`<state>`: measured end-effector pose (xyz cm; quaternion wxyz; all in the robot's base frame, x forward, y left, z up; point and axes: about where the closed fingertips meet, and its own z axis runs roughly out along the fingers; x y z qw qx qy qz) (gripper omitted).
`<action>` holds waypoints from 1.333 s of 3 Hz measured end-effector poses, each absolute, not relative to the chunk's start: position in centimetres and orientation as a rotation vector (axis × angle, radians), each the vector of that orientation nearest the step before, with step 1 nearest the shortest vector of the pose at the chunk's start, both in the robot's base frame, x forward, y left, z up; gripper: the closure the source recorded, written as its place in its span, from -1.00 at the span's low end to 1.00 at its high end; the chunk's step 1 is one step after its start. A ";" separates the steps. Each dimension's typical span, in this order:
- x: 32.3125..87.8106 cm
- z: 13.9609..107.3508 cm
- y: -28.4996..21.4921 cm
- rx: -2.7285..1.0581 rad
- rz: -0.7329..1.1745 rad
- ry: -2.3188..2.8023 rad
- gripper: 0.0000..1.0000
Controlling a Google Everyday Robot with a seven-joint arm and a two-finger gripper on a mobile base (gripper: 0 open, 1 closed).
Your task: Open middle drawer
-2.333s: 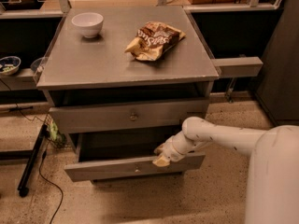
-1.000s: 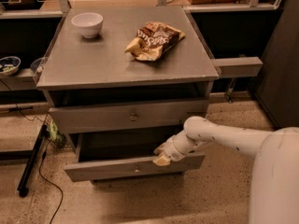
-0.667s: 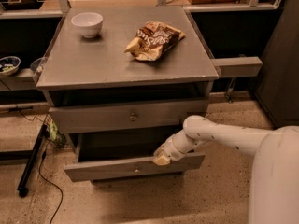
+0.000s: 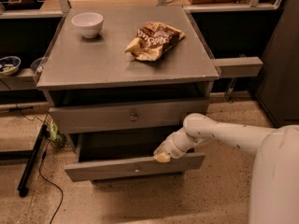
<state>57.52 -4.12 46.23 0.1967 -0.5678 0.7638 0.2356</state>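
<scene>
The middle drawer (image 4: 107, 168) is a grey flat front with a small round knob (image 4: 137, 168). It stands pulled out from the cabinet, with its dark inside showing behind the front. My gripper (image 4: 162, 156) sits at the top edge of this drawer front, right of the knob, with its yellowish tip against the edge. My white arm (image 4: 224, 133) reaches in from the right. The top drawer (image 4: 93, 118) above, with its own knob (image 4: 133, 117), is pushed in. The lowest drawer is hidden under the pulled-out one.
On the grey cabinet top (image 4: 93, 64) stand a white bowl (image 4: 88, 23) at the back left and a crumpled snack bag (image 4: 154, 40). A black stand leg and cable (image 4: 30, 164) lie on the floor at the left. A grey shelf end (image 4: 236, 66) juts out at the right.
</scene>
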 end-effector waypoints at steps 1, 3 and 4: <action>57.5 46.2 -4.1 -1.590 0.660 2.139 0.63; 57.5 46.2 -4.1 -1.590 0.660 2.139 -0.31; 57.5 46.2 -4.1 -1.590 0.660 2.139 -0.78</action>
